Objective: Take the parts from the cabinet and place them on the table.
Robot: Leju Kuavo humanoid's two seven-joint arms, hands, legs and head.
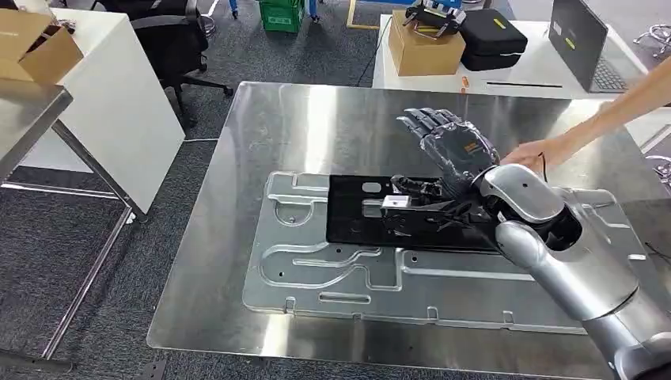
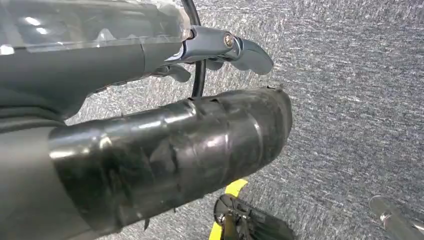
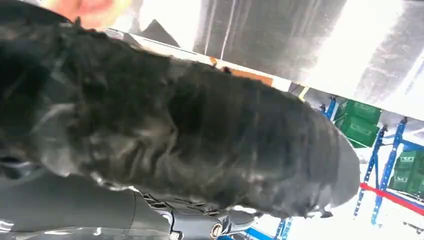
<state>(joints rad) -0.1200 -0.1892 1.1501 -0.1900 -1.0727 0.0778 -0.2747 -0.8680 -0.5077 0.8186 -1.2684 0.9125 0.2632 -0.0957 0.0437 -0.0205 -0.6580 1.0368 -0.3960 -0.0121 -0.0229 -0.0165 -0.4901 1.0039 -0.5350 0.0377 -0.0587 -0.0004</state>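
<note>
A large silver stamped metal part (image 1: pixel 332 279) lies flat on the shiny steel table (image 1: pixel 316 119). A black flat part (image 1: pixel 354 215) rests on top of it. My right hand (image 1: pixel 448 147) hovers over the black part's right end, fingers spread and holding nothing; its dark thumb (image 3: pixel 190 135) looms close in the right wrist view. A person's hand (image 1: pixel 535 152) reaches in from the right, close to my right wrist. My left hand (image 2: pixel 150 145) hangs over the grey carpet with nothing in it, fingers (image 2: pixel 240 50) loosely extended.
Behind the steel table is a white table with a cardboard box (image 1: pixel 423 49), a black case (image 1: pixel 492 36) and a laptop (image 1: pixel 581 36). A white desk (image 1: pixel 119 95) and an office chair (image 1: pixel 170 39) stand at the left. Green crates (image 3: pixel 362 122) sit on blue racks.
</note>
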